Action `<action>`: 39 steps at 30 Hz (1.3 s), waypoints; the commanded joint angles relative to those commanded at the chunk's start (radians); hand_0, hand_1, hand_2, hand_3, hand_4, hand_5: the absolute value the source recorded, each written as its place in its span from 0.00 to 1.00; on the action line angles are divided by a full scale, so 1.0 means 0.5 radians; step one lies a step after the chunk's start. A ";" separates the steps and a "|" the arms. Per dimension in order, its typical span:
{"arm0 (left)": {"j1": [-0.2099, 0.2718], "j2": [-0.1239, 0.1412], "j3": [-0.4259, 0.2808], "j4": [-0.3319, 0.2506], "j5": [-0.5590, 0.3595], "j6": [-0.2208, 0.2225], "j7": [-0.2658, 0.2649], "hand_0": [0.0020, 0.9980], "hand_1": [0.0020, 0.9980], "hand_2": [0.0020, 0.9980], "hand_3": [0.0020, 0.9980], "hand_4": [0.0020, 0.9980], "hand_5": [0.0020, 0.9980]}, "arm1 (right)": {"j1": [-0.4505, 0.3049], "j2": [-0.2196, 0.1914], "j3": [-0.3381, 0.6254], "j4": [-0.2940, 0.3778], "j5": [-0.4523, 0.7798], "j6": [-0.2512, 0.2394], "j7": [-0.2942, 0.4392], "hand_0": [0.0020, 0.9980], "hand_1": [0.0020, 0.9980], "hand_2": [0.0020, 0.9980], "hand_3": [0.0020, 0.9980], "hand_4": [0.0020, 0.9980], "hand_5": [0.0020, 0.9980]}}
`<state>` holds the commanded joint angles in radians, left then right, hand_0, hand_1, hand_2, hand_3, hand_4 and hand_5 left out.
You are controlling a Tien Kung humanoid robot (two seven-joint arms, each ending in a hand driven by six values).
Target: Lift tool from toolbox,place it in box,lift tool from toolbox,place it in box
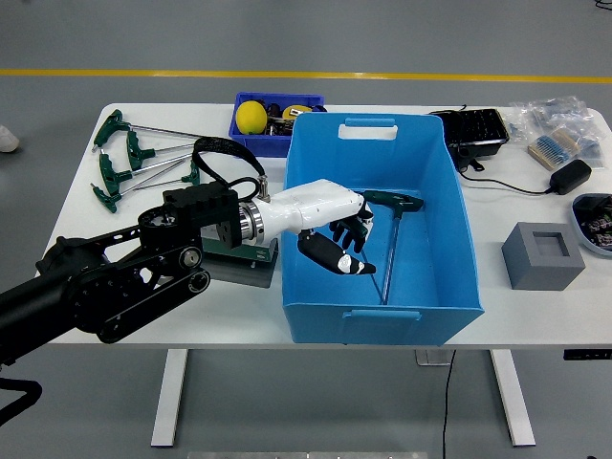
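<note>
Lying at the far left of the white table (86, 306), several green-handled T-wrenches (120, 158) are seen fanned out, shafts pointing right. Just right of them, toward the far edge, a small dark blue toolbox (251, 136) is seen holding a yellow ball (251, 116) and other items too small to tell. A black arm (115, 282) is brought in from the lower left, crossing over a grey-green bit holder (251, 256) that is mostly hidden beneath the wrist. The left hand (335, 234), white on the back with black fingers (330, 253), is reached over the left wall of the big blue box (382, 306) and is hung inside it. The fingers are loosely curled and pointed down; the thin shaft of a second tool is seen running down from them, and the hand is read as opening to release it. The fingertips are just beside the green handle of the T-handle tool (387, 258), which is laid on the box floor with its shaft running toward the near wall; contact with the handle cannot be told. Right of the box, a black tray (473, 129) with a cable, a grey block (541, 254) with a square recess, a black adapter (572, 176) and plastic bags (559, 124) are seen.
</note>
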<state>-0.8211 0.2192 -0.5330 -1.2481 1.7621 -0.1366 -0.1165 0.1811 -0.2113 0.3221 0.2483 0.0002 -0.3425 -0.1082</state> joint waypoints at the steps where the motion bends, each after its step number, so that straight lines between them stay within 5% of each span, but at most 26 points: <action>1: 0.000 0.000 -0.002 0.002 -0.004 0.003 -0.001 0.50 0.63 0.76 0.76 0.90 0.60 | 0.000 0.000 0.000 0.000 -0.002 0.000 0.000 0.68 0.64 0.72 0.56 0.79 0.72; 2: -0.001 0.000 -0.004 0.004 -0.008 0.009 -0.001 0.50 0.63 0.76 0.76 0.90 0.60 | 0.000 -0.001 0.000 0.000 -0.003 0.001 -0.001 0.68 0.64 0.72 0.56 0.79 0.72; 3: -0.001 -0.001 -0.009 0.007 -0.014 0.016 0.001 0.57 0.69 0.84 0.91 0.91 0.60 | 0.001 -0.001 0.001 0.000 -0.003 0.001 -0.001 0.68 0.64 0.72 0.56 0.79 0.72; 21: 0.084 -0.003 -0.231 0.033 0.004 0.037 0.048 0.64 0.73 0.91 0.97 0.89 0.59 | -0.003 0.000 -0.004 0.000 0.008 0.002 0.002 0.68 0.64 0.72 0.56 0.79 0.72; 26: 0.242 -0.023 -0.484 0.017 -0.068 0.113 0.045 0.64 0.73 0.91 0.97 0.89 0.59 | -0.008 0.001 -0.012 0.000 0.022 0.002 0.007 0.68 0.64 0.72 0.56 0.79 0.72; 27: 0.292 -0.034 -0.559 0.014 -0.116 0.142 0.046 0.64 0.71 0.85 0.89 0.89 0.59 | -0.009 0.001 -0.015 0.000 0.027 0.003 0.009 0.68 0.64 0.72 0.56 0.79 0.72; 29: 0.380 -0.059 -0.696 0.010 -0.208 0.192 0.051 0.64 0.71 0.85 0.89 0.89 0.59 | -0.012 0.002 -0.018 0.000 0.033 0.003 0.012 0.68 0.64 0.72 0.56 0.79 0.72; 39: 0.838 -0.172 -1.312 -0.015 -0.986 0.327 0.097 0.64 0.71 0.82 0.84 0.88 0.65 | -0.022 0.004 -0.024 -0.002 0.036 0.006 0.018 0.68 0.64 0.72 0.56 0.79 0.72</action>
<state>-0.4022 0.1330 -1.1888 -1.2557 1.2692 0.0270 -0.0682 0.1701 -0.2092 0.3101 0.2472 0.0180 -0.3393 -0.0990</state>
